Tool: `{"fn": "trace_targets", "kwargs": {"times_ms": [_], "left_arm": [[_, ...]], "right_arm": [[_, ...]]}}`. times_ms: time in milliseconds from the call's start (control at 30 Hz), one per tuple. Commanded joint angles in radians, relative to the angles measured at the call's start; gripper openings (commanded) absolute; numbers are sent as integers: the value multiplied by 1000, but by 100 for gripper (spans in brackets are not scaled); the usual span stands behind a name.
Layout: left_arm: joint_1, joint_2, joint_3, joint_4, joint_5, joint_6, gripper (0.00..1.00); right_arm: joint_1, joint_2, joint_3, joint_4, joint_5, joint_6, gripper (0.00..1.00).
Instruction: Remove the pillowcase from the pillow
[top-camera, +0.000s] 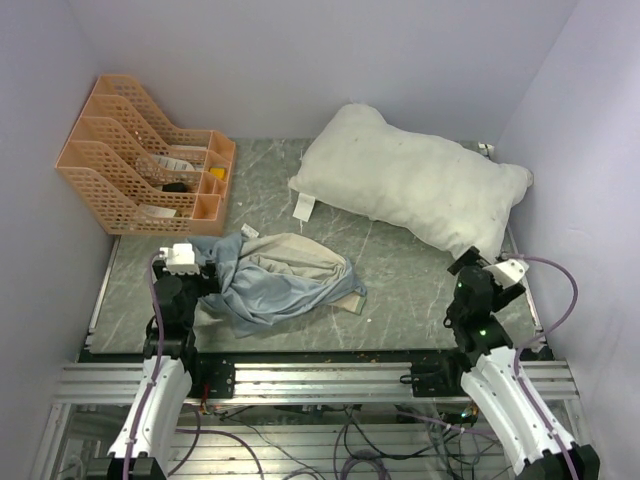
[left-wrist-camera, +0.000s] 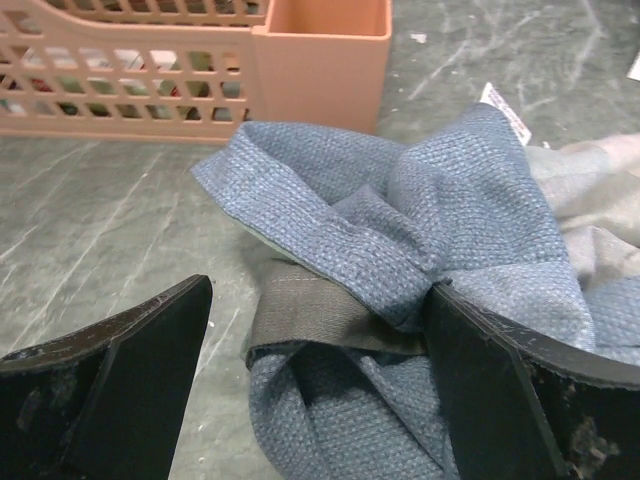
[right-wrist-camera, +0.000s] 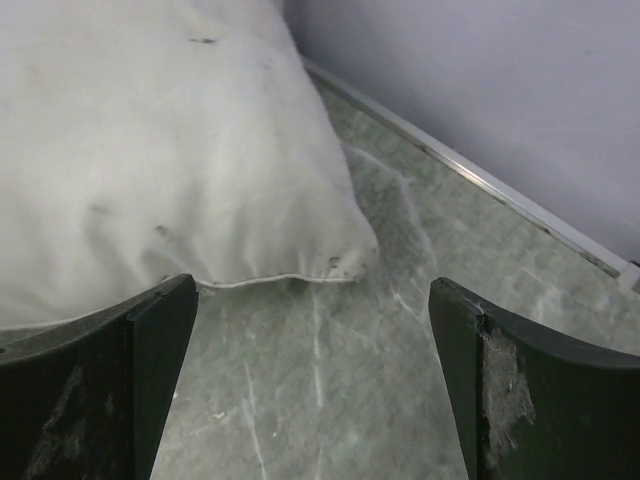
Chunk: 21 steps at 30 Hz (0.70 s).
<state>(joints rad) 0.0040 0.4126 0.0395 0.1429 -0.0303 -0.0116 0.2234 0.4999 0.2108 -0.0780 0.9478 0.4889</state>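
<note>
The pillowcase (top-camera: 282, 281), blue-grey with a tan panel, lies crumpled on the table at the near left, apart from the pillow. The bare off-white pillow (top-camera: 412, 183) lies at the far right with a small white tag (top-camera: 304, 207) at its left edge. My left gripper (top-camera: 196, 272) is open at the pillowcase's left end; in the left wrist view a blue fold and olive band of the pillowcase (left-wrist-camera: 400, 260) lie between its wide-apart fingers (left-wrist-camera: 130, 370). My right gripper (top-camera: 478, 268) is open and empty just in front of the pillow's near corner (right-wrist-camera: 200, 190).
An orange plastic file organiser (top-camera: 140, 160) stands at the far left, also seen in the left wrist view (left-wrist-camera: 200, 70). Lilac walls enclose the table on three sides; a metal rail (top-camera: 320, 380) runs along the near edge. The right wall's base strip (right-wrist-camera: 480, 180) lies close by.
</note>
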Motion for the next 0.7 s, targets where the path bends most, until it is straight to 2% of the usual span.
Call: {"fn": "trace_targets", "kwargs": {"times_ms": [0, 133, 233, 367, 467, 567, 667], "left_arm": [[8, 14, 12, 80, -99, -43, 96], [8, -31, 7, 50, -118, -58, 96], [8, -38, 6, 49, -120, -54, 96], [8, 23, 15, 84, -66, -29, 96], [8, 90, 27, 115, -4, 3, 96], [8, 63, 22, 105, 1, 3, 96], [8, 58, 21, 103, -2, 1, 96]], "right_arm": [[10, -111, -63, 107, -173, -219, 100], [10, -102, -121, 213, -377, -361, 100], [9, 23, -118, 254, -366, -333, 100], [11, 224, -98, 351, -469, -373, 100], [11, 313, -66, 346, -431, -347, 100], [11, 208, -98, 326, -382, -326, 100], [12, 43, -153, 333, -458, -399, 100]]}}
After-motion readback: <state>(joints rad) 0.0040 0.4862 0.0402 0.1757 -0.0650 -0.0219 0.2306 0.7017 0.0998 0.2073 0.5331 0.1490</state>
